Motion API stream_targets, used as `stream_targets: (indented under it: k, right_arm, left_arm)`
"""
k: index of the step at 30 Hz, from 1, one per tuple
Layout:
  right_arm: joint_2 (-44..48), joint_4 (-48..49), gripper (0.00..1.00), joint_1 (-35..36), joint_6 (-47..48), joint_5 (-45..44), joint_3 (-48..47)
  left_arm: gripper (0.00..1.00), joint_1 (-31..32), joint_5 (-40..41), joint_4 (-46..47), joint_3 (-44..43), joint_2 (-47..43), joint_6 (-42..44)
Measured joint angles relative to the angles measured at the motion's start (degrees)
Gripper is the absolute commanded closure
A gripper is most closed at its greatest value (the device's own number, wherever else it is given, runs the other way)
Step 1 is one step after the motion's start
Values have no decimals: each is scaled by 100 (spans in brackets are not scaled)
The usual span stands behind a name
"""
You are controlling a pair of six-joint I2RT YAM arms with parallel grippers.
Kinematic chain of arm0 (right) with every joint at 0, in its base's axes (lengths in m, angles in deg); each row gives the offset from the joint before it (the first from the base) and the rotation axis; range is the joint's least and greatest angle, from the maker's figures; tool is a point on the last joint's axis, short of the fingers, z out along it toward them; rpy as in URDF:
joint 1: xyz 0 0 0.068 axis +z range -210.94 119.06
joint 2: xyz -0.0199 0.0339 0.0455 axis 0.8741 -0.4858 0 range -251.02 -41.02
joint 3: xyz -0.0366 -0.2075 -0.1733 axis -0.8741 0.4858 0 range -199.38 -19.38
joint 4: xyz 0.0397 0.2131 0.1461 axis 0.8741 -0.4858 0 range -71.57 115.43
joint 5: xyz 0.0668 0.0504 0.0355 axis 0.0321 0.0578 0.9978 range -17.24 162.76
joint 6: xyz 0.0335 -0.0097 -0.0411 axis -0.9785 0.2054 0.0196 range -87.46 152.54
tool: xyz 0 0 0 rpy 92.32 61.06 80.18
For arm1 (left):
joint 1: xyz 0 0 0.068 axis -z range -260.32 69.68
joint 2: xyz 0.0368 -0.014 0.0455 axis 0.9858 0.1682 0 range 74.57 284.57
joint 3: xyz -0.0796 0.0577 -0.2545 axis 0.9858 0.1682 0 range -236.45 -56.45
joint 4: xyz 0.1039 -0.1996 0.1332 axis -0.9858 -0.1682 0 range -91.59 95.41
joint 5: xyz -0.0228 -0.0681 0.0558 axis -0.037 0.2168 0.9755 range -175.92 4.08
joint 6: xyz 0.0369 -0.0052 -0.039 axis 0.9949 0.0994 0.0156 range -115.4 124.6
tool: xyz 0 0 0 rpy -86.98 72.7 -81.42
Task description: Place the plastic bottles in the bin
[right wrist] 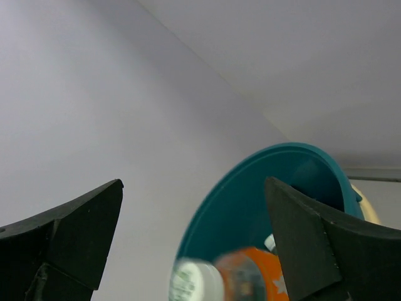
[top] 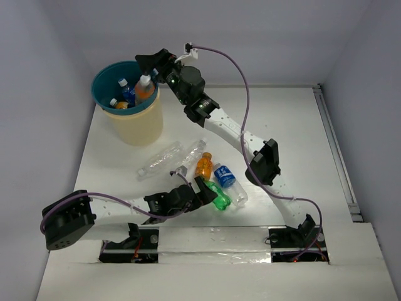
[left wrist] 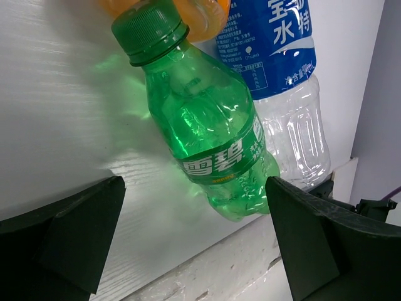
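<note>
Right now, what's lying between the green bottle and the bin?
A clear bottle and a second clear bottle lie between green bottle and bin, in the top view.

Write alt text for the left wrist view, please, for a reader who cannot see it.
A green bottle lies on the white table between the open fingers of the left gripper, cap pointing up-left. Beyond it lie an orange bottle and a clear blue-labelled bottle.
</note>
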Motion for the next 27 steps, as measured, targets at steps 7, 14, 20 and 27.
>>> stream_targets:
  k: [7, 14, 20, 27]
  right_arm:
    - [4, -321, 0, 15, 647, 72, -13]
    - [1222, -240, 13, 11, 1102, 164, 1989]
    - [3797, 334, 52, 13, 1676, 170, 5434]
    - [6358, 190, 39, 13, 1882, 118, 7676]
  left_arm:
    - [1, 0, 122, -251, -184, 94, -57]
    - [1, 0, 284, -463, -341, 146, -105]
    - [1, 0, 527, -658, -494, 153, -153]
    - [1, 0, 699, -721, -754, 588, -177]
